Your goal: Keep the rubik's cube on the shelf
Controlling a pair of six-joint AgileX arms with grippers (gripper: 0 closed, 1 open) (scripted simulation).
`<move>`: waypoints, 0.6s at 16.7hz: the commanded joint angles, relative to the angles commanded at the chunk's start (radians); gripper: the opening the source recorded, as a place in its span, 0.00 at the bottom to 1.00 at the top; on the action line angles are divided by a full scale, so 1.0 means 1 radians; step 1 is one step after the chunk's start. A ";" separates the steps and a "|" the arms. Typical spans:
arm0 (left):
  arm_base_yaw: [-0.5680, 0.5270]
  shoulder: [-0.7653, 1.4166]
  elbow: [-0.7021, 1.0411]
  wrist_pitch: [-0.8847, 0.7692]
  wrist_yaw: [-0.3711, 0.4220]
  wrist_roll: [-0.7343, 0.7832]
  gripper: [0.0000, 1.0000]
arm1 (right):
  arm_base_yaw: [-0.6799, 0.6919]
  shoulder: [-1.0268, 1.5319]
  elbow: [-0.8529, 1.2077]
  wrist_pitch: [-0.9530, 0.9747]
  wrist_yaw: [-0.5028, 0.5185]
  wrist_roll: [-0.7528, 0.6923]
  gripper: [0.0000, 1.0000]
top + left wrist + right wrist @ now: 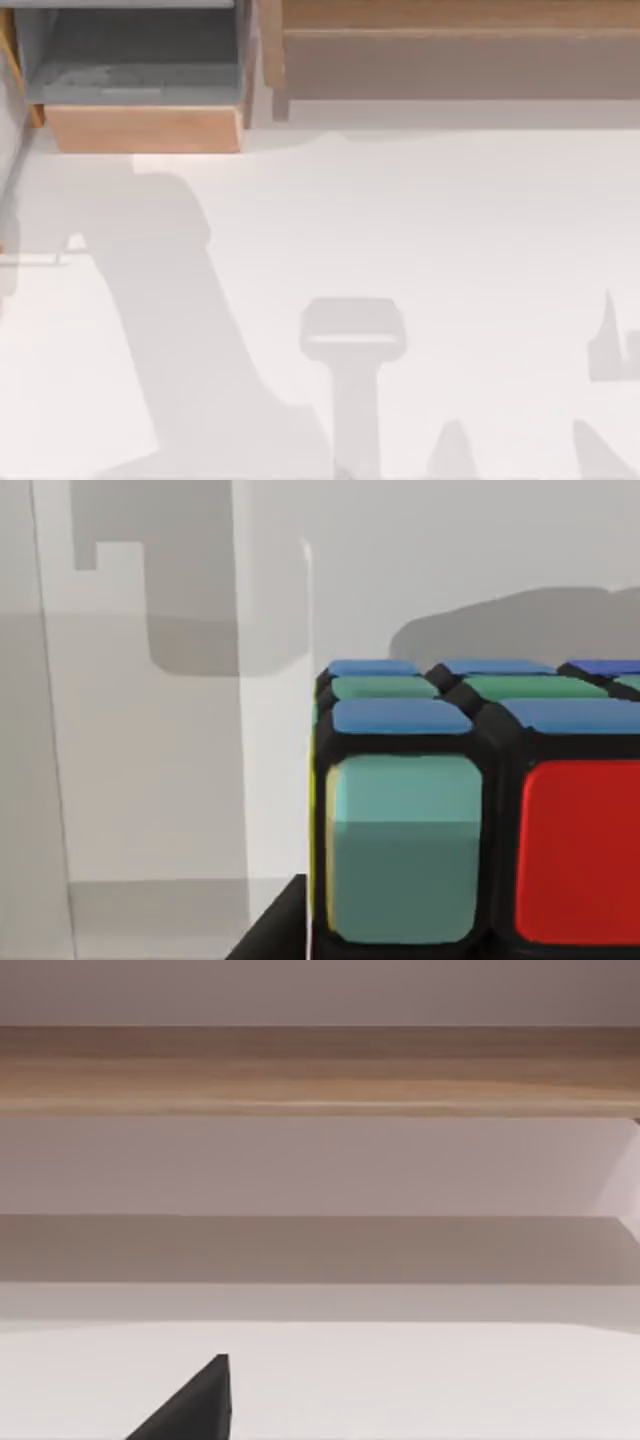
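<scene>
While close, rubik's cube [470, 810] held between jaws.

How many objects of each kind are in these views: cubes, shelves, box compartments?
Rubik's cube: 1, seen close in the left wrist view
Shelf: 1, at the top view's far right
Grey-lined box compartment: 1, at the top view's far left
Total: 3

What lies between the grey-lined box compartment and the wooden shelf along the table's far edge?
In the top view, a wooden side post stands between the box compartment and the shelf, with a narrow bare strip beside it.
</scene>
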 joint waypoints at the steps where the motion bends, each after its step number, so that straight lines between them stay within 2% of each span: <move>1: 0.000 0.000 0.000 0.000 0.000 0.000 0.00 | 0.000 0.000 0.000 0.000 0.000 0.000 1.00; 6: 0.016 -0.026 -0.002 -0.007 0.010 0.024 0.00 | 0.000 0.000 0.000 0.000 0.000 0.000 1.00; 10: 0.106 -0.160 0.043 -0.004 0.064 0.183 0.00 | 0.000 0.000 0.000 0.000 0.000 0.000 1.00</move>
